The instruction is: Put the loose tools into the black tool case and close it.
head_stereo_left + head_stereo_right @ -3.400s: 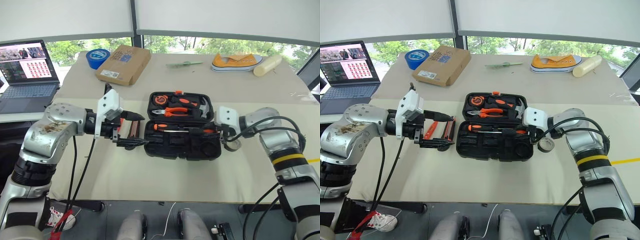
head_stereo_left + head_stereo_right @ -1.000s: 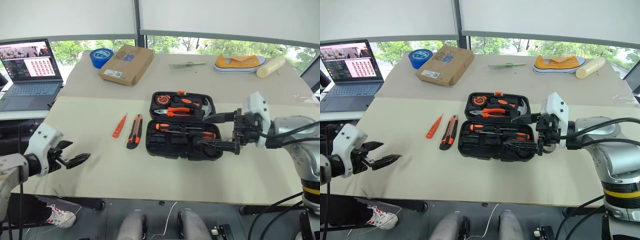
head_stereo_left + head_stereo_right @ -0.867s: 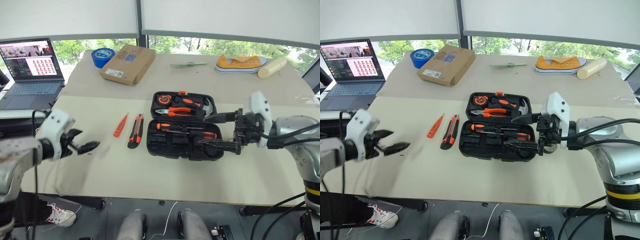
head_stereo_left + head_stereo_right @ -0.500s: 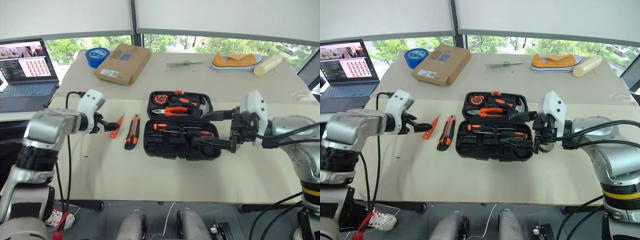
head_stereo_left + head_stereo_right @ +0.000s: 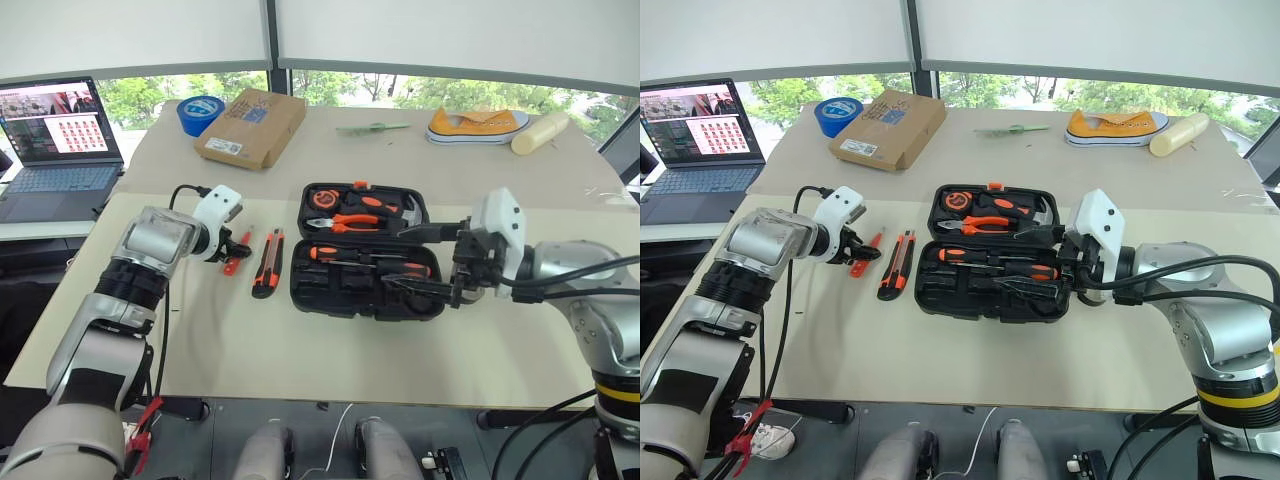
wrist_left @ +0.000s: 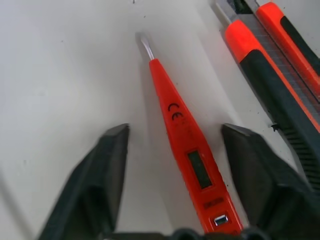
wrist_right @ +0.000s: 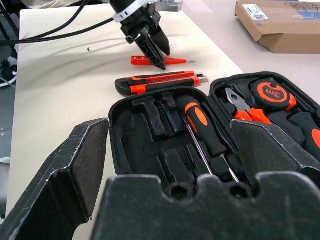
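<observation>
The black tool case (image 5: 330, 290) lies open mid-table, with long orange-and-black screwdrivers (image 5: 365, 256) in its front half and pliers, a hammer and a tape measure in the back half. Left of it lie the orange-black utility knife (image 5: 268, 262) and the small all-orange screwdriver (image 5: 240, 244). My left gripper (image 5: 236, 252) is down at that screwdriver. In the left wrist view it (image 6: 174, 129) stands open, one finger on each side of the orange screwdriver (image 6: 185, 145) with gaps both ways. My right gripper (image 5: 415, 262) hovers open at the case's right end.
At the back of the table lie a cardboard box (image 5: 250, 125), a blue tape roll (image 5: 200, 108), a green item (image 5: 370, 127), a yellow shoe (image 5: 478, 122) and a pale cylinder (image 5: 538, 130). A laptop (image 5: 55, 140) stands at the far left.
My left arm has swung in from the table's front left edge to the small orange screwdriver, and its fingers now straddle it. The right gripper has stayed by the case.
</observation>
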You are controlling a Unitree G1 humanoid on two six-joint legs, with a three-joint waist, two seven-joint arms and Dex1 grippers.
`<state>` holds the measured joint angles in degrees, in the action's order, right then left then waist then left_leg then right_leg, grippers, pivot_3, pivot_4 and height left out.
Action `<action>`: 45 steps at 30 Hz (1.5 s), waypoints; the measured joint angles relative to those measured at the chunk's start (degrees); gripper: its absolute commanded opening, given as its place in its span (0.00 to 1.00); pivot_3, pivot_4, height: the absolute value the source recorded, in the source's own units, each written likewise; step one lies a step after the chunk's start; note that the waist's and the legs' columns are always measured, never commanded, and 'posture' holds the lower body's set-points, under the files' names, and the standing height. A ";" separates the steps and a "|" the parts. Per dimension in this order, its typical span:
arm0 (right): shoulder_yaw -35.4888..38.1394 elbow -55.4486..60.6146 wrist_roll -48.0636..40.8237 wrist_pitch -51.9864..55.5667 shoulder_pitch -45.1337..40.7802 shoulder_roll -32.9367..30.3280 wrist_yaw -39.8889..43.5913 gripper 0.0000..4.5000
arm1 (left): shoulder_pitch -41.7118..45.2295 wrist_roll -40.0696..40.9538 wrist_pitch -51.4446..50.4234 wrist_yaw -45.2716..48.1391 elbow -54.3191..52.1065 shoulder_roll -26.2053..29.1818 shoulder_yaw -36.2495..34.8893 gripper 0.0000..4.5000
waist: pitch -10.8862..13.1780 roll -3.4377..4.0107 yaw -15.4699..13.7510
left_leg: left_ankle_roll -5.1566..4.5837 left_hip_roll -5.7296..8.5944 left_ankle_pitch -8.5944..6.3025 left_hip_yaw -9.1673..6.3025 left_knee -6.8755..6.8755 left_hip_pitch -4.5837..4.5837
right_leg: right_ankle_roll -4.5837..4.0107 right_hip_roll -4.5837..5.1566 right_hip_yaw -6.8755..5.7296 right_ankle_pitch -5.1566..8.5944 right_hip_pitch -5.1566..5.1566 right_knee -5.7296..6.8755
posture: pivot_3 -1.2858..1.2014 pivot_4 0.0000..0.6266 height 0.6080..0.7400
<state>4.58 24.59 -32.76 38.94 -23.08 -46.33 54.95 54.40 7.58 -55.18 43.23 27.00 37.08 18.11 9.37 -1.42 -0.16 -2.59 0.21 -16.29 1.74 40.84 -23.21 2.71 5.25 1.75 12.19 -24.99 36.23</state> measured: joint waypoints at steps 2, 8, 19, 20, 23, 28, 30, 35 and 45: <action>0.15 0.17 0.01 -0.04 0.59 -0.20 -0.09 1.00 | -0.06 -0.69 0.32 0.63 -0.01 0.29 0.02 0.13 | 0.00 0.00 0.04 | 0.00 0.00 0.00 0.00 0.00 0.00 | 0.00 0.00 0.00 0.00 0.00 0.00 | 0.52 0.24 0.96; 3.37 0.53 -0.08 -0.04 5.37 -3.10 0.06 1.00 | -1.54 -3.19 11.70 5.12 0.64 5.21 0.44 0.09 | 0.02 -0.04 0.50 | 0.00 -0.06 0.00 -0.01 -0.02 -0.14 | -0.01 -0.05 -0.01 0.00 -0.14 0.00 | 0.52 0.24 0.96; 7.63 3.64 -1.28 0.81 15.73 -6.38 -0.13 1.00 | 6.00 -2.81 37.04 27.95 -7.89 -0.63 3.55 0.09 | 0.03 -0.04 -1.17 | -0.19 0.05 -0.11 -0.01 0.34 -0.20 | 0.12 0.06 -0.10 -0.06 0.15 -0.16 | 0.52 0.24 0.96; 7.72 3.86 -0.80 0.49 16.06 -6.38 -0.78 1.00 | 6.21 -3.57 37.40 28.99 -8.08 -2.18 5.15 0.09 | 0.03 -0.04 -1.00 | -0.20 0.04 -0.12 -0.01 0.34 -0.18 | 0.12 0.02 -0.09 -0.06 0.16 -0.16 | 0.52 0.24 0.96; 7.81 4.12 0.77 0.36 17.18 -5.93 -3.32 1.00 | 6.53 -6.46 36.45 30.94 -7.10 -6.36 9.82 0.09 | 0.03 -0.05 -0.50 | -0.21 -0.01 -0.12 -0.04 0.31 -0.19 | 0.12 -0.05 -0.09 -0.05 0.13 -0.15 | 0.52 0.24 0.96; 7.67 5.97 0.87 0.37 18.01 -4.78 -5.42 1.00 | 8.66 -10.83 30.52 30.08 -3.09 -12.81 13.99 0.09 | 0.03 -0.06 -0.13 | -0.23 -0.03 -0.12 -0.05 0.28 -0.21 | 0.12 -0.08 -0.05 -0.05 0.05 -0.15 | 0.52 0.24 0.96; 7.77 6.37 0.76 0.37 18.36 -4.73 -5.76 1.00 | 8.77 -12.15 29.82 30.05 -1.86 -13.14 14.54 0.09 | 0.03 -0.06 0.00 | -0.23 -0.04 -0.12 -0.05 0.24 -0.20 | 0.12 -0.09 -0.05 -0.05 0.04 -0.14 | 0.52 0.24 0.96; 8.00 6.41 0.40 0.37 18.70 -4.02 -7.65 1.00 | 9.70 -14.75 28.87 31.27 -0.14 -14.18 16.32 0.09 | 0.03 -0.06 -0.32 | -0.23 -0.02 -0.12 -0.04 0.27 -0.22 | 0.12 -0.06 -0.05 -0.05 0.05 -0.15 | 0.52 0.24 0.96; 8.12 6.51 0.06 0.37 19.37 -3.08 -9.69 1.00 | 11.33 -16.50 30.85 32.67 4.37 -17.08 16.22 0.09 | 0.03 -0.05 -0.58 | -0.24 0.00 -0.13 -0.04 0.29 -0.18 | 0.13 -0.03 -0.04 -0.04 0.12 -0.16 | 0.52 0.24 0.96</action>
<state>12.70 31.10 -32.70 39.31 -3.71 -49.41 45.25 65.73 -8.92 -24.33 75.90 31.36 20.00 34.33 9.41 -1.47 -0.74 -2.83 0.21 -16.42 1.70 41.13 -23.39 2.83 5.21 1.71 12.15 -24.88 36.07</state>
